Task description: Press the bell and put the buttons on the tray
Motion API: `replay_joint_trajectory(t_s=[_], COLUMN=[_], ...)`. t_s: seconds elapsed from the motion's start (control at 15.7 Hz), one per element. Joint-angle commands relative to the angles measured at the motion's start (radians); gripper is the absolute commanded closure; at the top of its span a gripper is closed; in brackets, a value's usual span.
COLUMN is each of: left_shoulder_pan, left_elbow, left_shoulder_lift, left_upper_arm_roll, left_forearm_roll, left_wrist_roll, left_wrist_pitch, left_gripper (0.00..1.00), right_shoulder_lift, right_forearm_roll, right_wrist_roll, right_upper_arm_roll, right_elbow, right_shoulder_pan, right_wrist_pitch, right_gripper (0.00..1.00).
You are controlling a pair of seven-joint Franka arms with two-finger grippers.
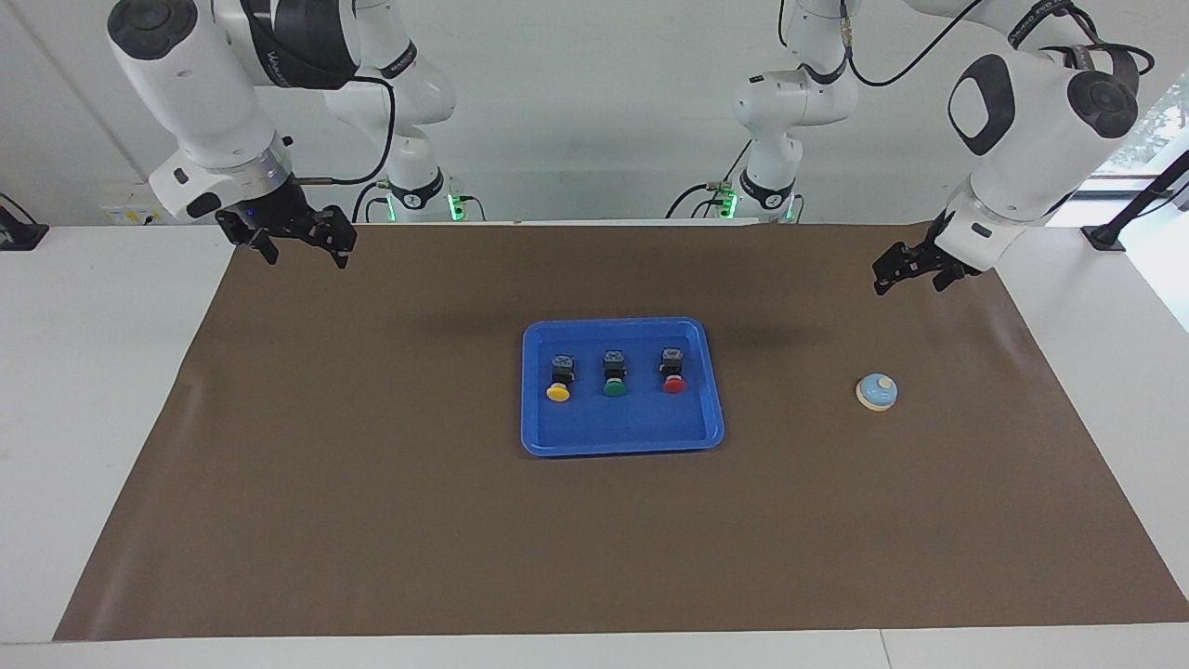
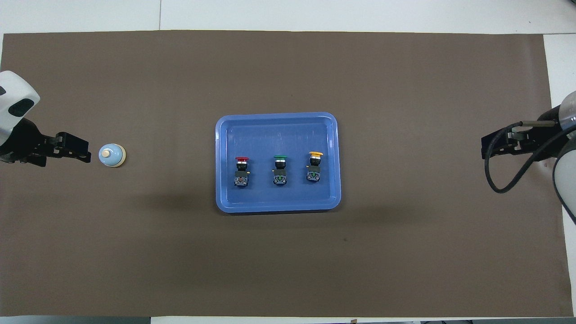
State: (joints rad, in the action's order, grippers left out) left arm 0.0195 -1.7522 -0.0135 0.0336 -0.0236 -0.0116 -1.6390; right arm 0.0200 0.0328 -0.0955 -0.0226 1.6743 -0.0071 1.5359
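The blue tray (image 1: 622, 437) sits mid-frame in both views, with all three buttons lying in it in a row: the yellow button (image 1: 558, 380), the green button (image 1: 614, 374) and the red button (image 1: 673, 371). The bell (image 1: 876, 392) rests on the brown mat (image 1: 372, 520) at the facing view's right, well apart from the tray.

The facing view shows both grippers raised in the air — the left gripper (image 1: 908, 271) at upper right, the right gripper (image 1: 299, 243) at upper left, both with jaws spread and empty. The overhead view flattens this: there the left gripper (image 2: 72, 150) seems just beside the bell (image 2: 112, 155) at the frame's left edge, while the right gripper (image 2: 495, 146) shows at the right edge.
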Motion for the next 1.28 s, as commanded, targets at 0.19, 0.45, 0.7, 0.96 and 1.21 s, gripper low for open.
replay_joint_trajectory(t_s=[0.19,0.45,0.7,0.96,1.21], left_shoulder_pan=[-0.007,-0.004,-0.006,-0.004,-0.006], left_elbow=[0.055,0.063,0.114,0.117,0.14], left_shoulder_lift=[0.043,0.038,0.018,0.018,0.009], left_upper_arm_roll=[-0.003,-0.003,-0.004,-0.004,-0.004], left_forearm_roll=[0.013,0.013,0.018,0.018,0.016], left_wrist_roll=[-0.014,-0.005,-0.004,-0.004,-0.004], left_wrist_pitch=[0.008,0.004,0.069,0.088,0.119], left_gripper=[0.0,0.0,0.0,0.0,0.0], right_shoulder_lift=[0.017,0.017,0.017,0.017,0.017], right_forearm_roll=[0.001,0.001,0.001,0.001,0.001], right_wrist_roll=[0.023,0.023,0.023,0.023,0.023], right_upper_arm_roll=[-0.014,-0.014,-0.014,-0.014,-0.014], right_elbow=[0.012,0.01,0.01,0.01,0.01], right_shoulder_pan=[-0.021,-0.019,-0.021,-0.019,-0.019], right_wrist_pitch=[-0.006,-0.006,-0.006,-0.006,-0.006], right_gripper=[0.0,0.0,0.0,0.0,0.0])
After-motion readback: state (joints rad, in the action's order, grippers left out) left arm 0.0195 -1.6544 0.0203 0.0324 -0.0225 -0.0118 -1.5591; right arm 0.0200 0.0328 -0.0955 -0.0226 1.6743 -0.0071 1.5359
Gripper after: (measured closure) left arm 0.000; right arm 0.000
